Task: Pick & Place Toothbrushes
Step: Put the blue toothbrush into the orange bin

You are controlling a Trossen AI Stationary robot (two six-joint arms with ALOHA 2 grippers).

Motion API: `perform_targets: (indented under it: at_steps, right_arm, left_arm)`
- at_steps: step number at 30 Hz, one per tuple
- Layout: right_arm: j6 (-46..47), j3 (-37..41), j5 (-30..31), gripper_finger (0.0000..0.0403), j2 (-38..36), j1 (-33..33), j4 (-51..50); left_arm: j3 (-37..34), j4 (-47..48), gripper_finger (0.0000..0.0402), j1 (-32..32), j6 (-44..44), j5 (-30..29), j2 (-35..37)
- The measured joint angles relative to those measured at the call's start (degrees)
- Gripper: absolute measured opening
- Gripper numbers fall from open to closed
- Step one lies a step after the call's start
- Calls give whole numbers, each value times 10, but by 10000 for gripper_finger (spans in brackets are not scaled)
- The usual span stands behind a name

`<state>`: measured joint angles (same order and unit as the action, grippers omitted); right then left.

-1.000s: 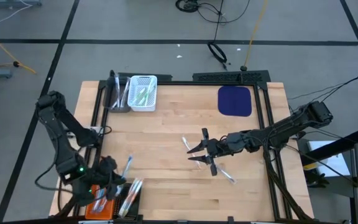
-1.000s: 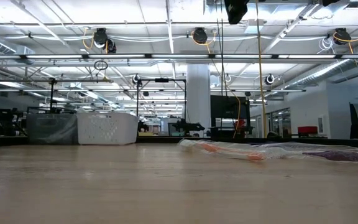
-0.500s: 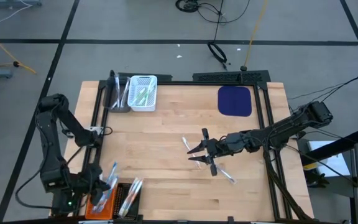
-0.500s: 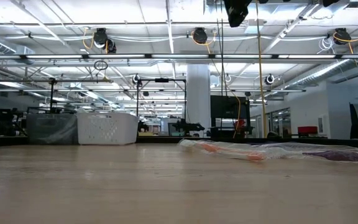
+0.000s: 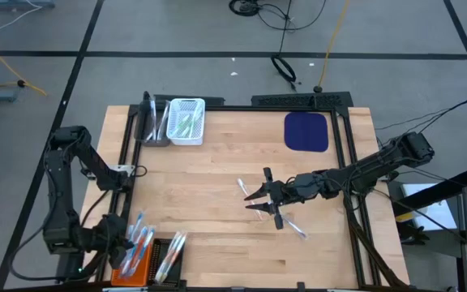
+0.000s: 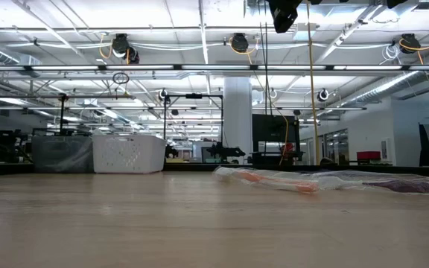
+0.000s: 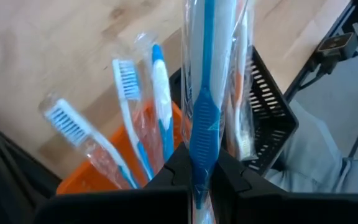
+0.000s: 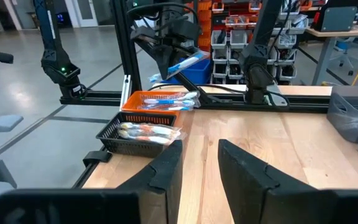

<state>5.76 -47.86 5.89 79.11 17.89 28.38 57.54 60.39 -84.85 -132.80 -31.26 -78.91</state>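
High view shows the left hand (image 5: 124,243) at the near left corner of the wooden worktop (image 5: 217,170), over the orange plastic basket (image 5: 133,268). Its fingers are clamped together on a blue-handled toothbrush in a clear wrapper (image 7: 202,109). In the left wrist view the long axis of this toothbrush runs straight away from the hand, between the two dark fingers (image 7: 232,177), with the thick blue handle pinched at the fingertips. Just beyond the hand, more wrapped toothbrushes with white and blue handles (image 7: 135,118) stand tilted in the orange basket, their bristle heads pointing up and away from the hand. Beside this basket, touching it, is a black plastic mesh basket (image 7: 267,112) with other wrapped toothbrushes (image 5: 171,253) lying inside.

The right hand (image 5: 259,199) hovers over the middle of the worktop, and its fingers stand partly apart with nothing between them. One wrapped toothbrush (image 5: 245,188) lies flat just beside its fingertips, and a second one (image 5: 296,229) lies near, on the side towards the near edge. Far from both hands, at the back edge, stands a white plastic basket (image 5: 186,122) with green-handled toothbrushes (image 5: 184,124) in it, and a dark blue square mat (image 5: 306,131) lies at the back right.
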Motion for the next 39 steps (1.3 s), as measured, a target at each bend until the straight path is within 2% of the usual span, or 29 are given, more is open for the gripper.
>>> perform_targets:
  at_steps: [8, 22, 29, 33, 36, 39]
  right_arm:
    - [0, 0, 0, 93, 0, 1, 0]
    - [-2, 0, 0, 93, 0, 1, 1]
    - [-2, 0, 0, 93, 0, 1, 1]
    - [-2, 0, 0, 93, 0, 1, 1]
    - [-2, 0, 0, 93, 0, 1, 1]
    - [-2, 0, 0, 93, 0, 1, 1]
  left_arm:
    - [0, 16, 12, -12, -45, 29, -2]
    - [2, 83, 12, -19, -47, 30, -1]
    - [1, 82, 12, -27, -49, 29, -1]
    - [-1, 57, 12, -25, -28, -7, -4]
    - [-1, 50, 13, -17, -26, 28, -12]
    - [0, 44, 14, -16, -27, 29, -16]
